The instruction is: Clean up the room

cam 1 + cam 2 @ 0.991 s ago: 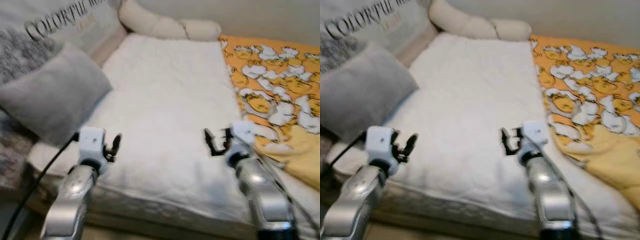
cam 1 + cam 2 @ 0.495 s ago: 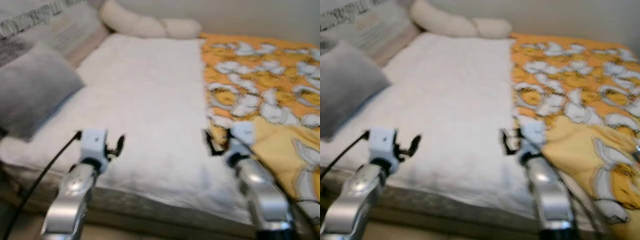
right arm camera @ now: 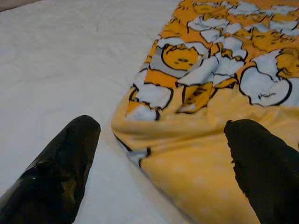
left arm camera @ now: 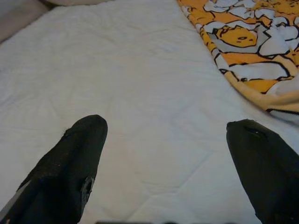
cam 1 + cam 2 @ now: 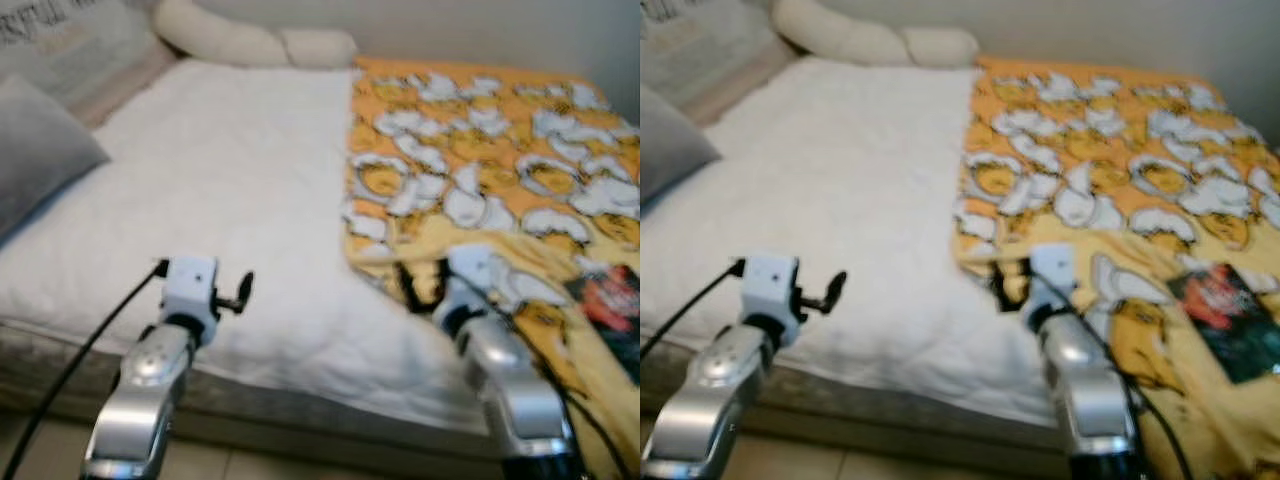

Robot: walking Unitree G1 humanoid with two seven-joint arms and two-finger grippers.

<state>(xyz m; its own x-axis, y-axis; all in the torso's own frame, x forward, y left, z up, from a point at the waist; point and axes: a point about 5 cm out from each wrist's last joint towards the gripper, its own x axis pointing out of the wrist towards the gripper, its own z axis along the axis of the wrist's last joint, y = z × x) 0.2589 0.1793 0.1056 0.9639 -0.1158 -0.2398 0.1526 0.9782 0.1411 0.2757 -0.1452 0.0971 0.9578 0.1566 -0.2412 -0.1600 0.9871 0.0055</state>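
A bed with a white quilted mattress cover (image 5: pixel 230 190) lies before me. An orange and yellow cartoon-print blanket (image 5: pixel 480 150) covers its right half, with its edge crumpled near the front. A dark book or packet (image 5: pixel 1228 320) lies on the blanket at the far right. My left gripper (image 5: pixel 242 291) hovers open over the white cover near the bed's front edge, holding nothing. In the left wrist view its fingers (image 4: pixel 79 154) stand wide apart above the cover. My right gripper (image 5: pixel 415 285) is open just over the blanket's crumpled edge (image 3: pixel 154 154), also holding nothing.
A grey pillow (image 5: pixel 35 150) lies at the bed's left side, in front of a printed cushion (image 5: pixel 60 35). Cream bolster pillows (image 5: pixel 250 42) line the head of the bed against the wall. Tiled floor (image 5: pixel 230 465) runs along the bed's front edge.
The whole view has swung to the right, so the camera moved. More of the blanket and the dark book have come into view. Both arms keep their pose, grippers still open.
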